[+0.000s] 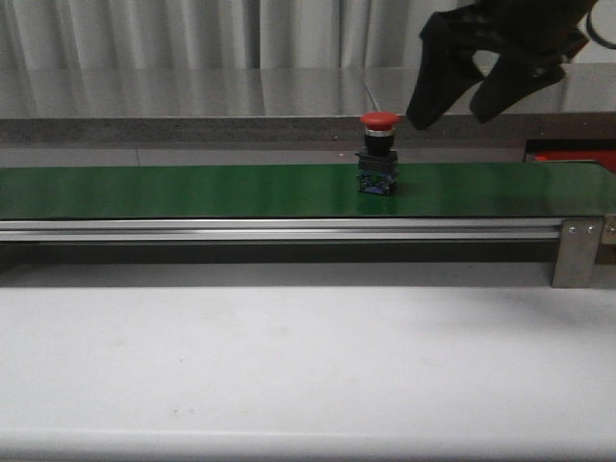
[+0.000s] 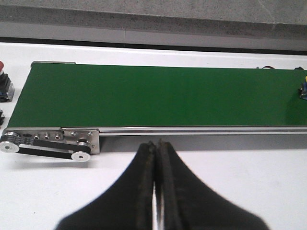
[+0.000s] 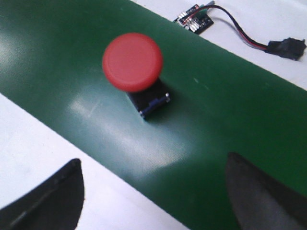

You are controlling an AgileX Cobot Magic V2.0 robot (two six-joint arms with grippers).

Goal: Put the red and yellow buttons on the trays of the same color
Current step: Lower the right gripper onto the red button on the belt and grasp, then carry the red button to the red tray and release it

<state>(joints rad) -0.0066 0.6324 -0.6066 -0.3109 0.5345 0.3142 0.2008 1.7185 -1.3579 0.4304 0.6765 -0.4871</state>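
The red button (image 1: pixel 379 152) stands upright on the green belt (image 1: pixel 192 191), a little right of centre in the front view. My right gripper (image 1: pixel 460 94) hangs in the upper right of that frame, above and beside the cap, jaws spread wide and empty. To grip well, I'd centre the fingers over the dark body below the cap, then descend squarely. My left gripper (image 2: pixel 156 191) is closed on nothing, low in its frame. I read no labels anywhere.
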